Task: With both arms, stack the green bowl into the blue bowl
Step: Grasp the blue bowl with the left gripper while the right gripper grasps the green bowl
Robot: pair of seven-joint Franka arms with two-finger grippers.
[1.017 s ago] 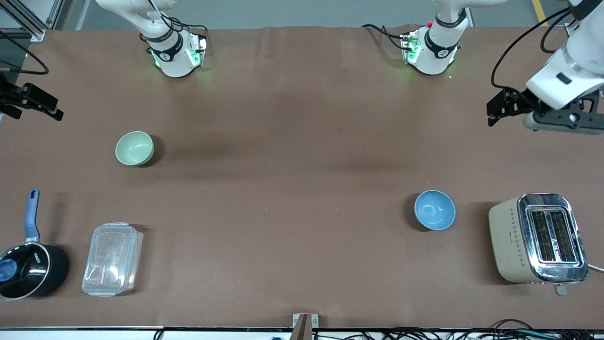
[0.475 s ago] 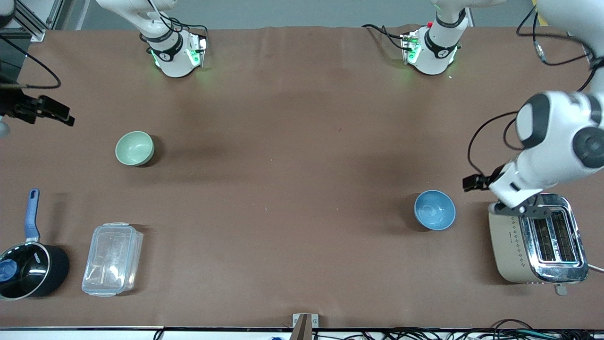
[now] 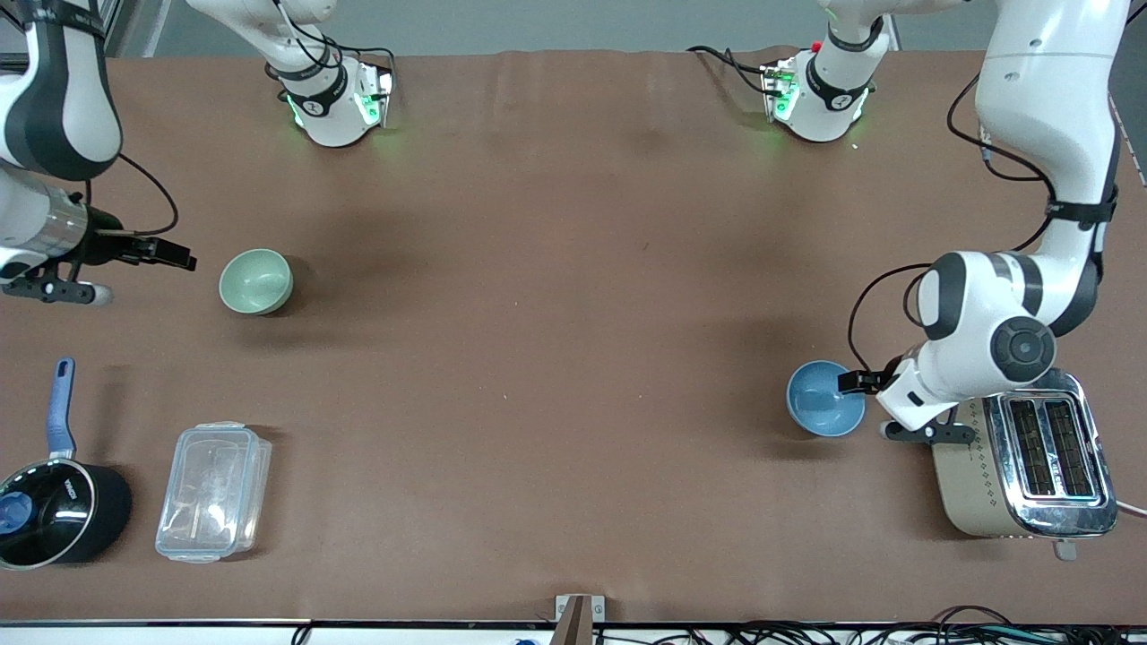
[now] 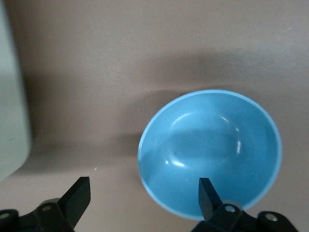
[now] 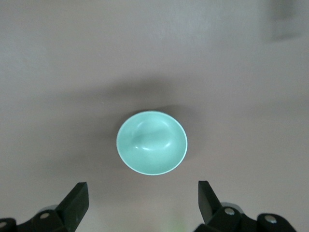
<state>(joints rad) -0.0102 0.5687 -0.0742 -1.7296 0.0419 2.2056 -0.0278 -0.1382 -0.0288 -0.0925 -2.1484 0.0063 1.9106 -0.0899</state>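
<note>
Left hand [image 3: 862, 381], spread wide, hung at the blue bowl's [image 3: 820, 400] rim, lower right; right hand [image 3: 166, 253], also wide, hung beside the green bowl [image 3: 255, 281], upper left.

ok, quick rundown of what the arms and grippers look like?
Both arms are white, rounded, jointed shells with dark grey-black joint bands and round end caps. Loose black cables loop along the links. The bases glow green at the table's edge. The left gripper and right gripper are black, each with two flat, square-tipped fingers on black mounts with small screw holes.
</note>
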